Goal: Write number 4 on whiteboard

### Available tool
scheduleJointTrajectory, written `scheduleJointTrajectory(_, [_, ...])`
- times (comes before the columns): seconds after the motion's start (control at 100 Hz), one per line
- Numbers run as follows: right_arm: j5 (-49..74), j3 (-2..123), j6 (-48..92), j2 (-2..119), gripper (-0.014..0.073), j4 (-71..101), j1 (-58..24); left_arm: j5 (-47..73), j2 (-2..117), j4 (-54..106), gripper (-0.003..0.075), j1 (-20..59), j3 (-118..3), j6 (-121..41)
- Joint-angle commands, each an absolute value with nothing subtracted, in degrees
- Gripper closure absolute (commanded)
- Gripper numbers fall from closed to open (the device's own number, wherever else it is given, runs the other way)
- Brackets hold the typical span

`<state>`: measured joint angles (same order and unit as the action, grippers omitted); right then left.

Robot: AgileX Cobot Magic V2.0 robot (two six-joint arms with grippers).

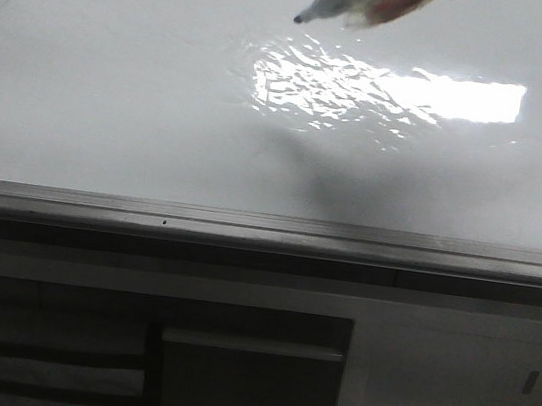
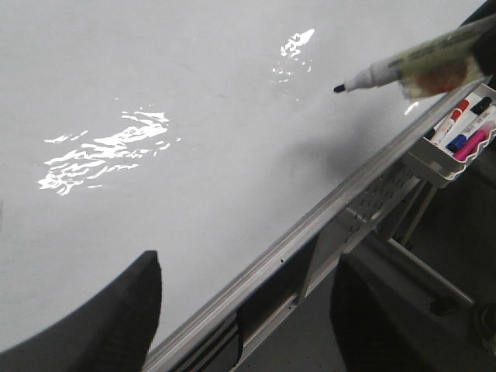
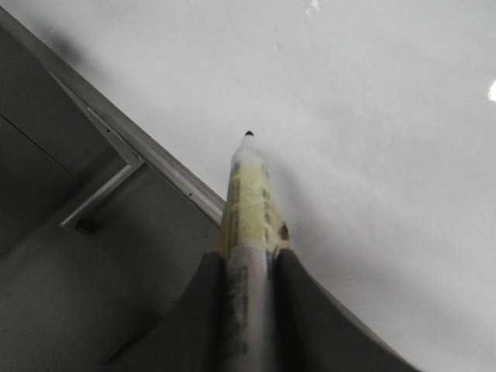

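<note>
The whiteboard (image 1: pixel 115 90) is a glossy white-grey surface with a bright rippled reflection and a grey rail along its near edge. No number 4 shows on it; the board is blank. A white marker (image 1: pixel 365 2) with yellowish tape and a black tip hangs just above the board, pointing left. My right gripper (image 3: pixel 249 271) is shut on the marker (image 3: pixel 248 209). The marker (image 2: pixel 411 66) also appears in the left wrist view, its tip off the whiteboard (image 2: pixel 194 116). My left gripper (image 2: pixel 244 302) is open and holds nothing, over the board's rail.
A grey metal rail (image 1: pixel 267 228) runs along the board's near edge, with a dark cabinet panel (image 1: pixel 245 386) below. A small white holder (image 2: pixel 457 139) with red, blue, pink and black markers hangs off the board edge.
</note>
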<state>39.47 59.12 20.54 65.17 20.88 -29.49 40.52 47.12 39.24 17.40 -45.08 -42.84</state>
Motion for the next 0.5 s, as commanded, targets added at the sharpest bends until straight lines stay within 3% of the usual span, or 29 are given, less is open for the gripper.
scheduleJointTrajectory(0.0, [31.74,60.4,20.65,67.06,0.064,22.18,-29.63,36.56,46.94,41.79,0.0282,17.27,-46.42,-42.31])
scheduleJointTrajectory(0.23, [26.71,60.4,20.65,73.91,0.064,22.18,-29.52,35.27,46.94,41.79,0.0282,17.27,-46.42,-42.31])
scheduleJointTrajectory(0.49, [32.93,60.4,19.08,76.46,0.064,21.48,-28.16,33.19,46.94,41.56,0.0282,17.27,-46.42,-42.31])
